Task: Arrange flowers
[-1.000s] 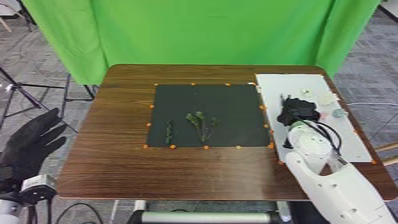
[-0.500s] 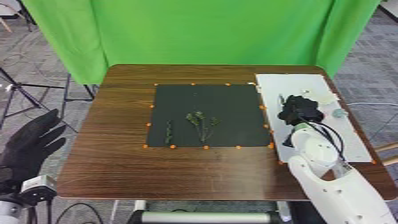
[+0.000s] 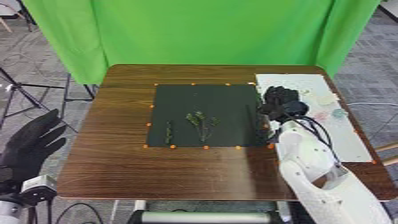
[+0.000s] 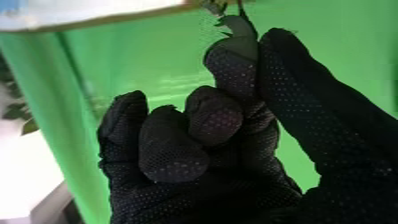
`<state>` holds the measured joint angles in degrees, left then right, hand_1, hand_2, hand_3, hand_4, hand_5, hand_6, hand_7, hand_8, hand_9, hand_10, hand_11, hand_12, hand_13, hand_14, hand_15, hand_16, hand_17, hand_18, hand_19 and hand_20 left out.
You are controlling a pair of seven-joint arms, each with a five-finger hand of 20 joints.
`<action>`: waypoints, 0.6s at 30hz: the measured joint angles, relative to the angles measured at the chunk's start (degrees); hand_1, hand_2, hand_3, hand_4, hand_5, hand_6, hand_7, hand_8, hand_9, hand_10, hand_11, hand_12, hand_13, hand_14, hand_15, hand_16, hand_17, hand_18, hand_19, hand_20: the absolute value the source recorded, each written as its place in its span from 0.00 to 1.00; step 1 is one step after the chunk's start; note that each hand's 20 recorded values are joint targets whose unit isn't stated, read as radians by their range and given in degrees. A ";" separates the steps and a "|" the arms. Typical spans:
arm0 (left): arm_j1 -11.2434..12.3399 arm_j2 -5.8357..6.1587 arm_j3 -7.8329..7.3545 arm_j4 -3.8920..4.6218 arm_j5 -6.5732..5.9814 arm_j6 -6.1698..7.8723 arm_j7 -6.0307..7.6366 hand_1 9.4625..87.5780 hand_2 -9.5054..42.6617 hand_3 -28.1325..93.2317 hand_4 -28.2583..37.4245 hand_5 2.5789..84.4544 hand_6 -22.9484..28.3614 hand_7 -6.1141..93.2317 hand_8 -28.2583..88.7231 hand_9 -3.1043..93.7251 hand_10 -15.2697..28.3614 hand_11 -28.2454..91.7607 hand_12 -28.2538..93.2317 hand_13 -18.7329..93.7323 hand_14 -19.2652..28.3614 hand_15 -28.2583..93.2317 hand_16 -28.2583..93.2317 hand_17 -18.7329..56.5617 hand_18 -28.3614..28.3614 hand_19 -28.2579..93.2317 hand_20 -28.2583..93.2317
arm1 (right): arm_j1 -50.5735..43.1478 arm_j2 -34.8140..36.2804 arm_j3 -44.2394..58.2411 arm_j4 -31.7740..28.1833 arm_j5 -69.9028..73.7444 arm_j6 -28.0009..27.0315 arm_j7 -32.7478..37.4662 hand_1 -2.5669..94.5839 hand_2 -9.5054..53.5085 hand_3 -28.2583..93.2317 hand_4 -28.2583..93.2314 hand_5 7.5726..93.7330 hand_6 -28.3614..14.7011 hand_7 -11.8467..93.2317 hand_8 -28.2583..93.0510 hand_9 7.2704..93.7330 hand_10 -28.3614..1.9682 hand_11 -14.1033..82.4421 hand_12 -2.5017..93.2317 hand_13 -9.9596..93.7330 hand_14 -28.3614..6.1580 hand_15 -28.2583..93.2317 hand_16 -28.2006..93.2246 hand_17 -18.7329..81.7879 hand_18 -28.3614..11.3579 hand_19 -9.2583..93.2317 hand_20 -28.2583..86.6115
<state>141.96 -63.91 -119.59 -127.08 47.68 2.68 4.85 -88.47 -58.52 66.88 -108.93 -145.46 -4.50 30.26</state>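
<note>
My right hand (image 3: 282, 106) is over the seam between the black mat (image 3: 213, 97) and the white board (image 3: 346, 141). In the right wrist view, the right hand (image 4: 226, 115) pinches a thin green sprig (image 4: 239, 24) between thumb and finger, the other fingers curled. That dark sprig (image 3: 260, 124) hangs along the mat's right edge in the head view. On the mat lie a narrow green sprig (image 3: 169, 133) and, beside it, a branching green stem (image 3: 202, 126). My left hand (image 3: 28, 145) is open off the table's left side.
Pale, pinkish and bluish-green small pieces, one of them a bluish-green piece (image 3: 339, 113), lie on the white board right of my right hand. Orange dots mark the mat's border. A green curtain (image 3: 213, 35) hangs behind the table (image 3: 115, 165).
My right hand has moved left from over the white board to the mat's right edge, bringing the sprig along. The left hand and the stems on the mat have stayed put.
</note>
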 measured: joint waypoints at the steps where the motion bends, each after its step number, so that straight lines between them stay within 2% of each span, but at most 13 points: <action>1: -0.02 0.00 0.01 0.00 0.00 0.00 -0.02 0.18 0.13 0.82 0.01 0.27 0.49 0.30 0.14 0.23 0.56 0.37 0.39 0.31 0.64 0.41 0.29 0.11 0.82 0.55 0.32 | -0.44 -0.28 -0.43 -0.16 -0.08 -0.32 -0.22 0.45 0.00 0.94 0.06 0.71 0.66 0.68 0.40 0.77 0.59 0.80 0.66 0.76 0.50 0.96 0.54 0.44 0.15 0.88 0.69; 10: -0.22 0.03 0.07 0.04 0.00 -0.03 -0.14 0.18 0.13 0.82 0.01 0.27 0.49 0.30 0.14 0.23 0.56 0.37 0.39 0.31 0.64 0.41 0.29 0.11 0.82 0.54 0.32 | -4.09 -3.08 -4.28 -0.31 -1.20 -3.75 -1.82 0.45 0.00 0.93 0.07 0.70 0.65 0.69 0.39 0.76 0.59 0.80 0.66 0.76 0.50 0.96 0.54 0.43 0.15 0.87 0.69; 18: -0.27 0.03 0.10 0.04 0.00 -0.03 -0.17 0.18 0.12 0.82 0.01 0.27 0.49 0.30 0.15 0.23 0.56 0.37 0.39 0.31 0.64 0.41 0.28 0.11 0.82 0.55 0.32 | -4.57 -4.70 -6.02 0.08 -1.66 -3.95 -3.03 0.45 0.00 0.93 0.06 0.70 0.65 0.69 0.39 0.76 0.59 0.80 0.65 0.75 0.50 0.96 0.54 0.43 0.15 0.87 0.69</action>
<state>141.69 -63.89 -119.50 -127.04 47.68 2.65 4.68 -93.04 -63.21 60.85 -108.85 -147.11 -8.45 27.23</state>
